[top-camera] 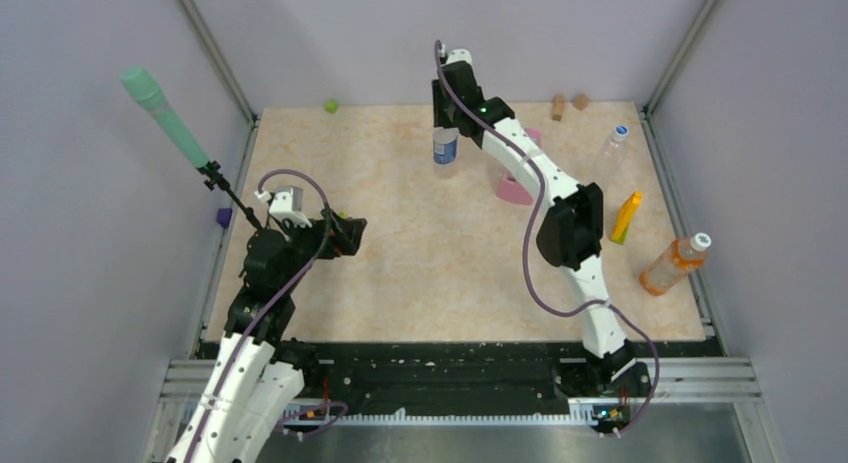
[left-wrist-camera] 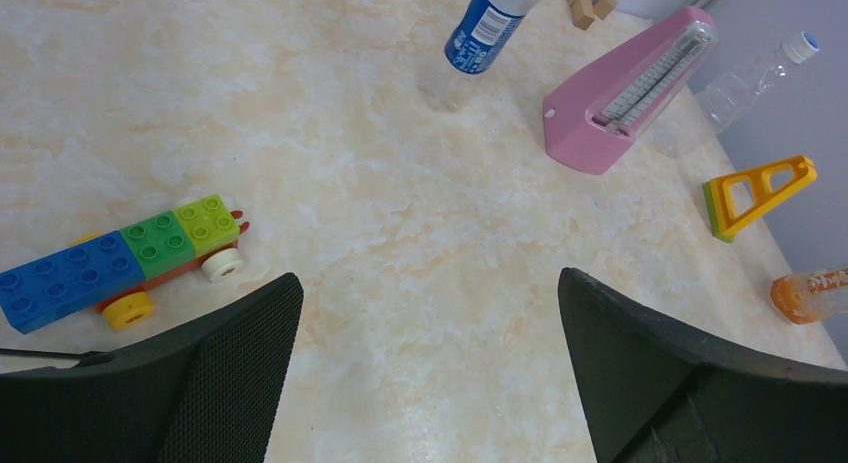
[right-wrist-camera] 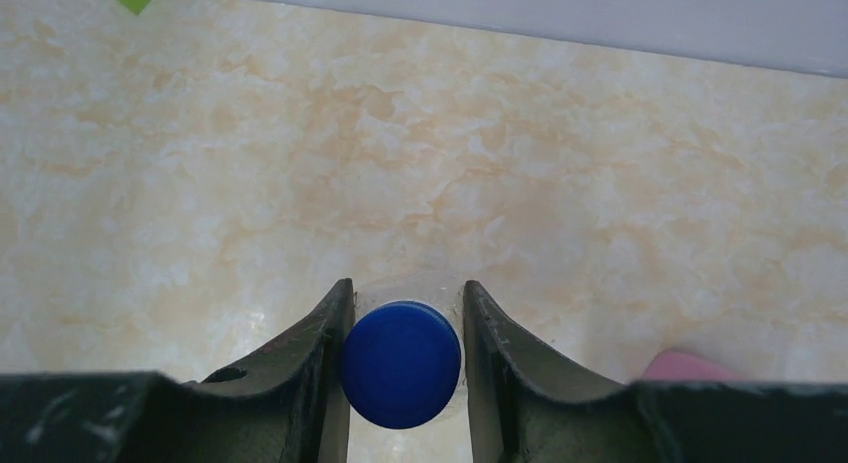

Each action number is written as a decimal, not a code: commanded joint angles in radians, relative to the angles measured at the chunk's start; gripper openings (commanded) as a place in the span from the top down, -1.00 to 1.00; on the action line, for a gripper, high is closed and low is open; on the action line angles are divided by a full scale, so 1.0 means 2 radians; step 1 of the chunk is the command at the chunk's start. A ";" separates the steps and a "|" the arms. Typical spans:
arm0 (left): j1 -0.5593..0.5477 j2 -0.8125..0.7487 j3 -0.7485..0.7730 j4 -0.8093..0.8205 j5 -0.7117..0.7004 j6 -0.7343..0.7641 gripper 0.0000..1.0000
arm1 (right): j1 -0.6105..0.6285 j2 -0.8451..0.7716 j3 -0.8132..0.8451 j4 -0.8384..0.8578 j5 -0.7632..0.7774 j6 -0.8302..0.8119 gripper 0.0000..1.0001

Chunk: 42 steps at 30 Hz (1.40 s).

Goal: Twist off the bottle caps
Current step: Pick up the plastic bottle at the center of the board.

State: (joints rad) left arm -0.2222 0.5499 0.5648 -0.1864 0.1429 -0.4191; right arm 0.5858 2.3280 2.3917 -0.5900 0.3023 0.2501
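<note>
The blue cap (right-wrist-camera: 402, 363) sits between the right fingers (right-wrist-camera: 318, 378). Both fingers press on its sides, so they are clamped on it. The cap is on the labelled bottle (top-camera: 445, 148), which stands upright at the far middle of the tabletop (top-camera: 420, 283), near the pink metronome (left-wrist-camera: 625, 93). The right arm reaches over the bottle from above.

The step in hand seems to be the pick-up of the bottle: the grip on the cap is made, but the lift is not yet done. The next move probably calls for a carry of the bottle to the left gripper, with a firm grip. One risk is that nothing holds the body of the bottle, so it may swing below the cap.

The left fingers (left-wrist-camera: 235, 368) stand wide apart with nothing between them, over the near left of the tabletop, close to a brick car (left-wrist-camera: 120, 268). They could steady the bottle.

The clear bottle (top-camera: 610, 153) and the orange bottle (top-camera: 672, 265) wait at the right side with their caps on.
</note>
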 commanded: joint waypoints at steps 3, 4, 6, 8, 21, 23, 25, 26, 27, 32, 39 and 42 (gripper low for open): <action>0.001 0.007 -0.010 0.078 0.078 -0.010 -0.97 | -0.001 -0.128 -0.072 -0.012 -0.096 0.025 0.73; 0.000 0.013 -0.010 0.101 0.100 -0.013 -0.97 | 0.000 -0.156 -0.100 -0.004 -0.123 0.032 0.73; -0.002 0.028 -0.009 0.136 0.134 -0.028 -0.97 | 0.006 -0.220 -0.177 0.026 -0.168 0.045 0.73; -0.007 0.042 -0.001 0.152 0.162 -0.036 -0.97 | 0.017 -0.306 -0.292 0.069 -0.193 0.058 0.75; -0.107 0.063 0.008 0.143 0.269 0.029 -0.97 | 0.085 -0.566 -0.687 0.278 -0.303 0.190 0.77; -0.124 0.070 0.008 0.136 0.293 0.040 -0.97 | 0.094 -0.579 -0.720 0.318 -0.302 0.208 0.77; -0.143 0.080 0.010 0.110 0.291 0.053 -0.96 | 0.097 -0.591 -0.755 0.364 -0.304 0.231 0.77; -0.156 0.084 0.010 0.104 0.272 0.058 -0.95 | 0.098 -0.601 -0.778 0.384 -0.307 0.240 0.77; -0.170 0.089 0.011 0.096 0.250 0.063 -0.95 | 0.098 -0.610 -0.787 0.405 -0.310 0.249 0.77; -0.224 0.139 0.049 0.032 0.173 0.081 -0.82 | 0.097 -0.634 -0.827 0.446 -0.314 0.269 0.77; -0.264 0.158 0.032 0.032 0.140 0.092 -0.82 | 0.098 -0.640 -0.881 0.527 -0.349 0.288 0.77; -0.276 0.163 0.035 0.012 0.134 0.104 -0.77 | 0.098 -0.643 -0.906 0.564 -0.354 0.296 0.77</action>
State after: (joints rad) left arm -0.7479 0.8635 0.6155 -0.1284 0.4507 -0.2577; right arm 0.7757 1.0649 0.6315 0.3576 -0.3687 0.8021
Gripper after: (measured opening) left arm 0.901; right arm 0.367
